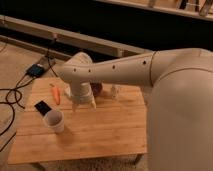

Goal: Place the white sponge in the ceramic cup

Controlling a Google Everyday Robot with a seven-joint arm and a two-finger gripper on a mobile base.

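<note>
The smooth cream gripper [84,103] hangs low over the slatted wooden table [110,130], its grasp empty, with the round, tapered white ceramic cup [54,120] upright near it, down-left as seen, and a pointed orange carrot [56,94] left of it.

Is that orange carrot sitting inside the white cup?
No, the carrot lies on the table apart from the ceramic cup, left of the gripper, which hangs over the tabletop.
</note>
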